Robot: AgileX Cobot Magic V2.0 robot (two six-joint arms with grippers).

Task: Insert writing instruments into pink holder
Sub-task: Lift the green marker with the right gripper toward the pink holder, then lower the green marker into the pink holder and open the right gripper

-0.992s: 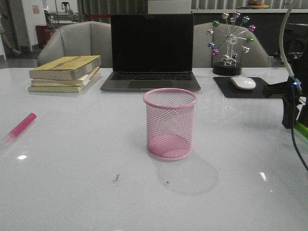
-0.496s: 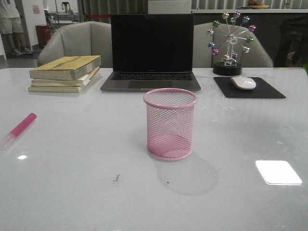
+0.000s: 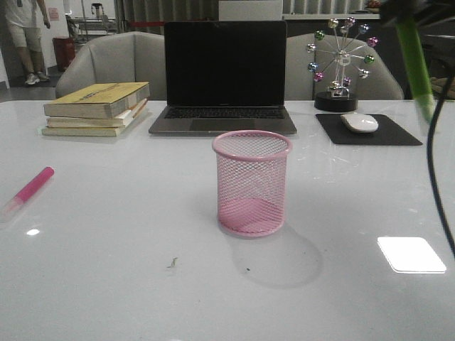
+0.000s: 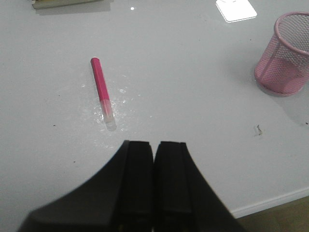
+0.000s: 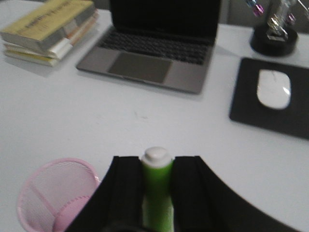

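The pink holder [image 3: 252, 183] stands upright in the middle of the table, with no marker showing in it. High at the far right, my right gripper [image 3: 407, 10] is shut on the lime green marker [image 3: 414, 60], which hangs down to the right of the mouse pad. In the right wrist view that marker [image 5: 157, 169] sits between the fingers, white cap outward, and the holder [image 5: 53, 193] lies off to one side. The magenta pink marker [image 3: 28, 190] lies flat near the table's left edge. My left gripper [image 4: 154, 143] is shut and empty, short of the pink marker [image 4: 101, 89]; the holder [image 4: 288, 58] is well apart from it.
Behind the holder is a laptop [image 3: 224, 74], with a stack of books [image 3: 96, 106] to its left. A white mouse [image 3: 359, 122] on a black pad and a ferris-wheel ornament [image 3: 340, 64] stand at the back right. A cable [image 3: 434, 163] hangs at the right edge.
My right arm, low at the right edge a second ago, left the view and now shows high at the top right with the green marker. Holder and pink marker stayed put.
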